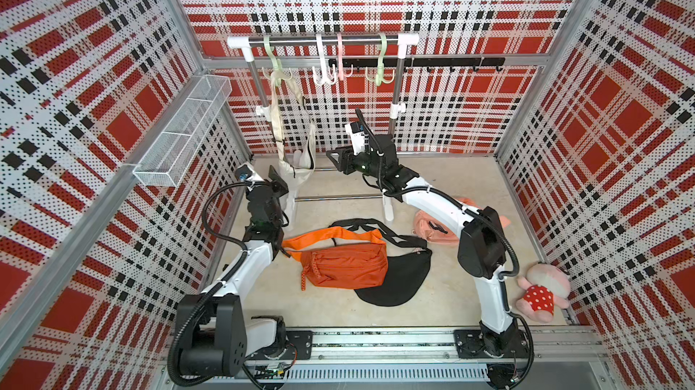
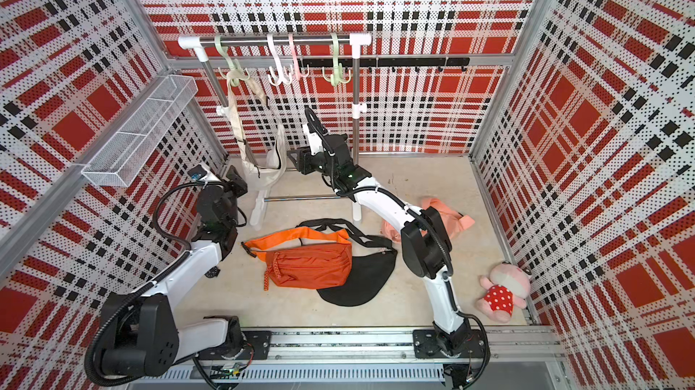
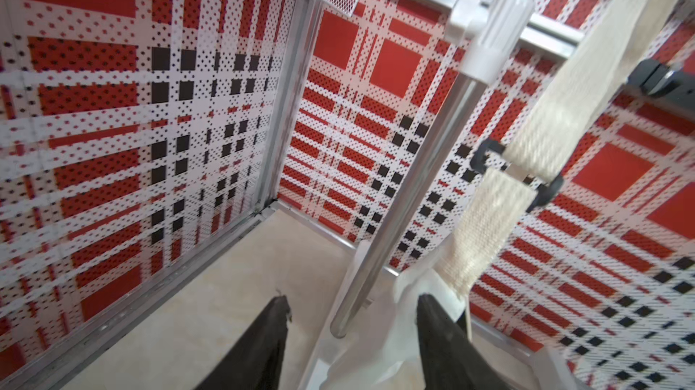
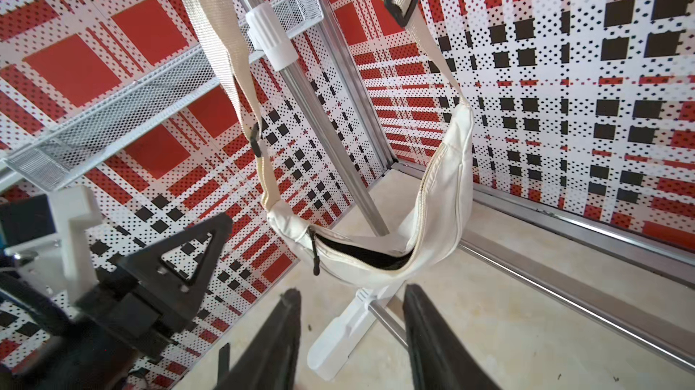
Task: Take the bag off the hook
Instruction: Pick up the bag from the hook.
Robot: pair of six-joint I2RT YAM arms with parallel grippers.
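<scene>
The bag point(image 4: 443, 196) hangs by its strap point(image 1: 276, 117) from the green hook point(image 1: 276, 72), its pouch sagging well below the hook with the zip open. It looks like light, soft cloth that would slump and swing, so the pouch offers poor purchase. The flat woven strap just under the hook seems the better hold, to be lifted up and over the hook's prong. The left gripper point(image 3: 351, 301) and right gripper point(image 4: 351, 292) both sit far below the hook, flanking the pouch, jaws partly apart and holding nothing.
</scene>
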